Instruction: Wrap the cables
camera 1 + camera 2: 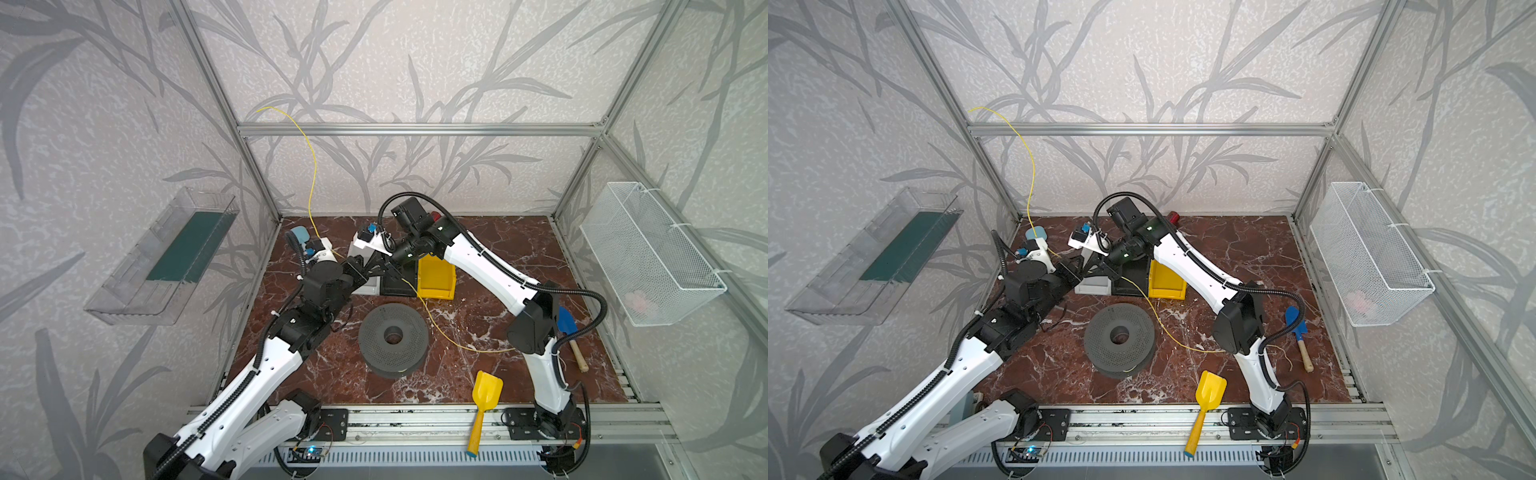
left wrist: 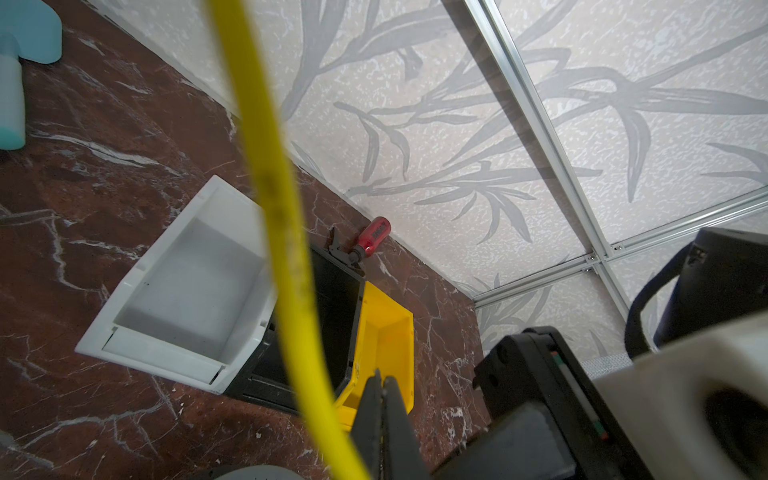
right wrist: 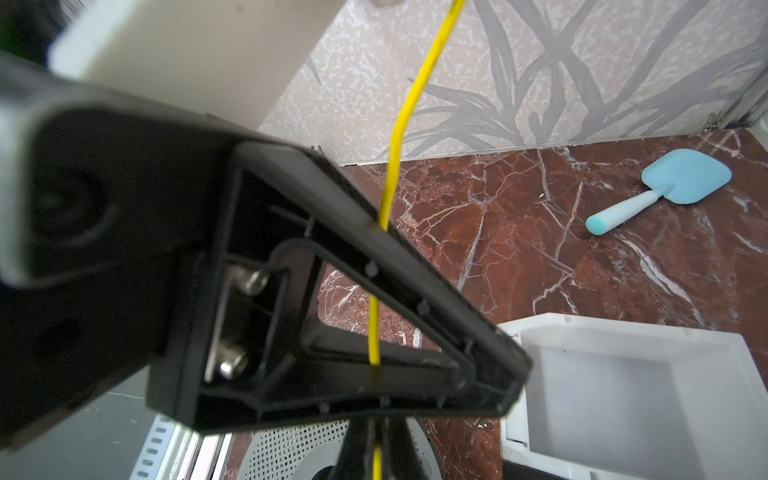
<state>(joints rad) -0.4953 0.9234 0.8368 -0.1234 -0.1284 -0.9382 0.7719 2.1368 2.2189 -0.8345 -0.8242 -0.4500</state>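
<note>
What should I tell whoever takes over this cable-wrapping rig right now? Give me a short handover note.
Left tool: shut, apparently pinching the yellow cable.
Right tool: shut on the same cable, right next to the left tool.
Cable: one stretch arcs high up at the back left; the rest trails loose across the table, passing right of the grey spool.
Done: cable lifted and gripped by both tools.
Left: the wrapping itself; the long slack lies loose.
</note>
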